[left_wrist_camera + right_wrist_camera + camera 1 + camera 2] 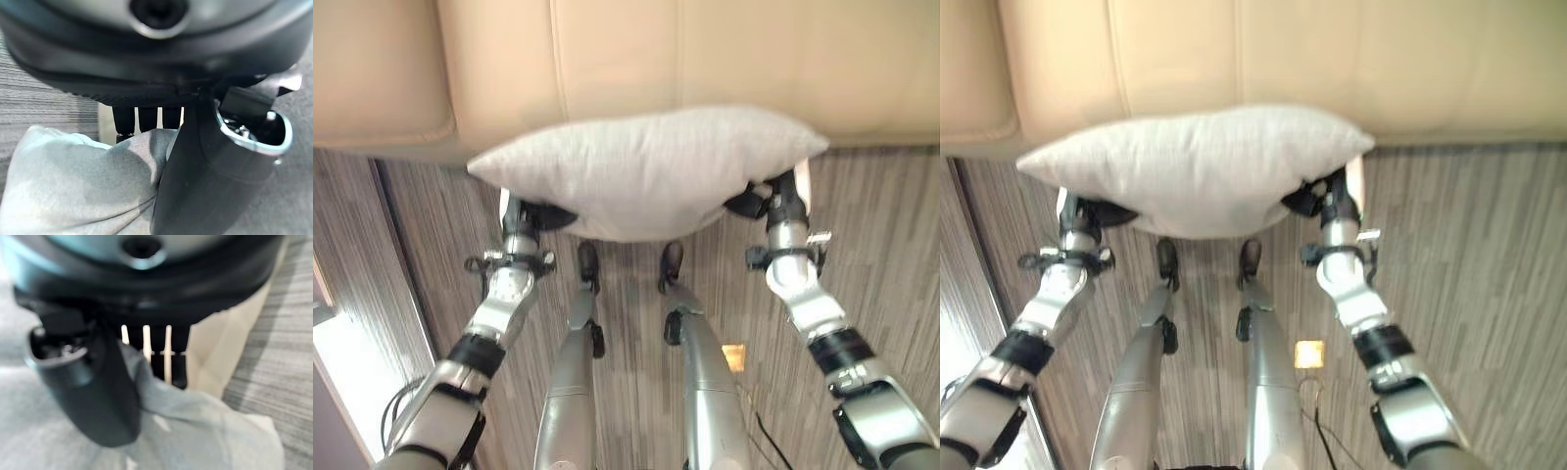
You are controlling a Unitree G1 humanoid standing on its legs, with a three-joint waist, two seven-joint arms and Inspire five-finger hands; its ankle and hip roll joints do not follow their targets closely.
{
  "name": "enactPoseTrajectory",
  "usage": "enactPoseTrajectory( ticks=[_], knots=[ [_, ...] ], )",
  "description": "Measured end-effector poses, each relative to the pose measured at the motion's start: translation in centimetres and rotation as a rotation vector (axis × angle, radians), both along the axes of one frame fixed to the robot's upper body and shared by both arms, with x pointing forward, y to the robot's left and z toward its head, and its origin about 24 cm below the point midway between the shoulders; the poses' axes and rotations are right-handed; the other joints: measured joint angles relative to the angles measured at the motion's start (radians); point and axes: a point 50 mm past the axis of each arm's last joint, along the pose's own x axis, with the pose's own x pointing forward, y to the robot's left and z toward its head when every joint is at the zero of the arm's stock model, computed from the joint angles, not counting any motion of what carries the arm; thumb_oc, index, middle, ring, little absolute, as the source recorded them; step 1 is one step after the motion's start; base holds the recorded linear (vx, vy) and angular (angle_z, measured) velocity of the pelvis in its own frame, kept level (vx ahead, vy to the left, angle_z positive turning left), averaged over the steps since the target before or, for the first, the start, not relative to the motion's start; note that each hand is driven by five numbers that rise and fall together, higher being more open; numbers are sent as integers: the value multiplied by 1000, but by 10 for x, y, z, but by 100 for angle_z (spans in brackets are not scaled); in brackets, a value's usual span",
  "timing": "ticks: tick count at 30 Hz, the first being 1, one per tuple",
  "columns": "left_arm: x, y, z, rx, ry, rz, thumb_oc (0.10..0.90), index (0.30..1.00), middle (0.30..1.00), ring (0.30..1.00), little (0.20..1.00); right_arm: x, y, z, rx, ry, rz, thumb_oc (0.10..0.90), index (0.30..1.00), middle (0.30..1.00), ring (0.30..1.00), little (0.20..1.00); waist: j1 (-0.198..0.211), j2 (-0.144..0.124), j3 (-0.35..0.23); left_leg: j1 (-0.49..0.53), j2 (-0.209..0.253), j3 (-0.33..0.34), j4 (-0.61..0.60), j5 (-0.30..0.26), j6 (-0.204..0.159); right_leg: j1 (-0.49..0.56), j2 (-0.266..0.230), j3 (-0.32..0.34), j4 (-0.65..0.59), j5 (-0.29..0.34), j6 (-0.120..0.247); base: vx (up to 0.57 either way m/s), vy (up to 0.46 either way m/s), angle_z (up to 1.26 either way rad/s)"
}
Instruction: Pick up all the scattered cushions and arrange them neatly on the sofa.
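Light grey cushion [651, 171] is off the floor, held between both hands, long side running left to right. Its far edge overlaps the front edge of the beige sofa [734, 54] in the head views; can't tell if it touches the sofa or just hangs in front of it.

Left hand [546, 215] has the cushion's left end. In the left wrist view the thumb [195, 186] lies on the near face of the fabric and the fingers [139, 120] run down behind it, so the cloth is pinched between them and bunched at the grip.

Right hand [759, 201] has the right end, same grip. In the right wrist view the thumb [105, 396] presses the near face, the fingers [156, 357] sit behind the fabric, and the cushion corner is folded up between them.

Cushion middle sags slightly below the 2 grip points. Both forearms are raised and roughly level with each other.

Striped grey carpet [891, 255] is below. A small yellowish square [734, 356] lies on the carpet, well below the cushion.
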Motion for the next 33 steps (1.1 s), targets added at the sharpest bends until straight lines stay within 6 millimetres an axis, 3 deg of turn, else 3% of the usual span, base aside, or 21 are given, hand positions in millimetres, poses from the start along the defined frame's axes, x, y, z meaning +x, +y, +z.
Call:
enactPoseTrajectory(
  ticks=[2, 4, 9, 14, 15, 20, 27, 29, 31, 32, 33],
  knots=[
    [-12, 1, -15, -8, 40, -17, 400, 300, 300, 300, 300, -14, -3, -18, 28, 44, 4, 400, 300, 300, 300, 300, -2, -1, 0, 96, 3, 2, -13, 3, 4, 101, 6, -3, -24, 5, -6, 48, -31, -3],
    [-24, 1, -35, -18, 99, -20, 400, 300, 300, 300, 300, -27, -3, -38, 50, 110, 11, 400, 300, 300, 300, 300, -5, 0, -8, 188, 3, 4, -31, -10, 6, 191, 7, -1, -40, -16, 11, 77, -44, -2],
    [-60, 11, -70, -52, 214, -16, 400, 300, 300, 300, 300, -54, -8, -60, 60, 195, 49, 400, 300, 300, 300, 300, -3, 2, -28, 381, 17, 21, -79, -31, 5, 389, 25, -1, -111, -19, 10, 113, -40, -10],
    [-77, 15, -75, -61, 231, -36, 400, 300, 300, 300, 300, -69, -18, -60, 20, 210, 76, 400, 300, 300, 300, 300, 4, 11, -46, 523, 33, 26, -145, -30, 0, 530, 47, -3, -178, -14, 11, 151, -41, -4],
    [-83, 14, -77, -63, 239, -43, 400, 300, 300, 300, 300, -76, -20, -62, 18, 217, 77, 400, 300, 300, 300, 300, 2, 18, -81, 549, 37, 24, -157, -34, -3, 562, 53, -4, -199, -15, 12, 183, -56, 0],
    [-91, 6, -83, -75, 255, -72, 400, 300, 300, 300, 300, -88, -28, -68, 49, 239, 49, 400, 300, 300, 300, 300, -5, 47, -163, 635, 47, 22, -200, -38, -10, 665, 73, -10, -271, -5, 10, 108, -56, 2],
    [-100, 1, -93, -87, 299, -75, 400, 300, 300, 300, 300, -99, -31, -79, 58, 284, 37, 400, 300, 300, 300, 300, -26, 46, -219, 697, 59, 8, -196, -46, -15, 760, 89, -23, -332, -1, 7, 37, 4, 1],
    [-104, 1, -97, -91, 318, -74, 400, 300, 300, 300, 300, -102, -31, -82, 59, 299, 39, 400, 300, 300, 300, 300, -18, 38, -225, 702, 49, -9, -178, -46, -15, 763, 89, 10, -339, 6, 2, -43, 105, -37],
    [-106, -1, -100, -90, 335, -79, 400, 300, 300, 300, 300, -104, -32, -84, 59, 310, 36, 400, 300, 300, 300, 300, -20, 30, -228, 695, 35, -69, -148, -52, -15, 757, 80, 44, -336, 12, 5, -41, 129, -47],
    [-109, -3, -103, -96, 346, -82, 400, 300, 300, 300, 300, -104, -32, -85, 58, 315, 38, 400, 300, 300, 300, 300, -28, 32, -232, 694, 34, -122, -129, -74, -31, 750, 82, 78, -339, 27, 13, -52, 181, -57],
    [-110, -3, -104, -99, 351, -80, 400, 300, 300, 300, 300, -104, -33, -84, 53, 313, 37, 400, 300, 300, 300, 300, -25, 32, -233, 681, 22, -161, -95, -112, -16, 749, 81, 98, -344, 33, 13, -56, 252, -96]
  ],
)
